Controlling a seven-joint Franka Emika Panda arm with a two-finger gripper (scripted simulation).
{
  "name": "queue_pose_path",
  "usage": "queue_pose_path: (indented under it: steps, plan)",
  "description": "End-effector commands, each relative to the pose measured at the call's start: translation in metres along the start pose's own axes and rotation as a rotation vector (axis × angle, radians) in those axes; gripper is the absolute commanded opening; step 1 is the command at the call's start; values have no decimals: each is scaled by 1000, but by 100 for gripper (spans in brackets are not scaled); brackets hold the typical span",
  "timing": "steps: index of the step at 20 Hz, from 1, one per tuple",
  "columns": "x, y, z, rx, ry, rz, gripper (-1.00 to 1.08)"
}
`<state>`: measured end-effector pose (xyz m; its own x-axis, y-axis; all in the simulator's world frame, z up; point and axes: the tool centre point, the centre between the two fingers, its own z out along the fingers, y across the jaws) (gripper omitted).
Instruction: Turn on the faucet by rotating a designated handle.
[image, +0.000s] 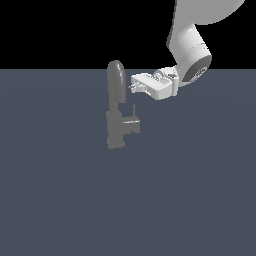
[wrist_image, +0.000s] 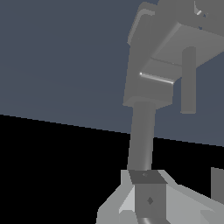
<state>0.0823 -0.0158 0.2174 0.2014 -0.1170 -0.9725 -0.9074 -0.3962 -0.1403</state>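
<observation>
The grey faucet (image: 116, 87) stands on the floor, its tall arched spout rising from a blocky base (image: 117, 131). The handle (image: 133, 120) is a short side stub on the exterior view's right of the base, with a thin upright pin. My gripper (image: 131, 87) points sideways at the upper spout from the exterior view's right. It hangs above the handle pin and clear of it, fingers shut with nothing between them. In the wrist view the spout (wrist_image: 142, 135) runs from the base (wrist_image: 151, 65) down to my gripper (wrist_image: 148, 199), and the handle pin (wrist_image: 188, 81) stands beside the base.
A plain blue-grey floor (image: 60, 190) spreads all around the faucet. My white arm (image: 192, 47) comes down from the upper right of the exterior view. Nothing else shows.
</observation>
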Motion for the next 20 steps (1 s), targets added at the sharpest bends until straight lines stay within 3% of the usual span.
queue_pose_path:
  steps: [1,11,20]
  plan:
    - [18,-2,1,38,-45,38,-100]
    - [68,-2,9,140,-162,143,-100]
    - [75,-2,12,154,-177,157,-100]
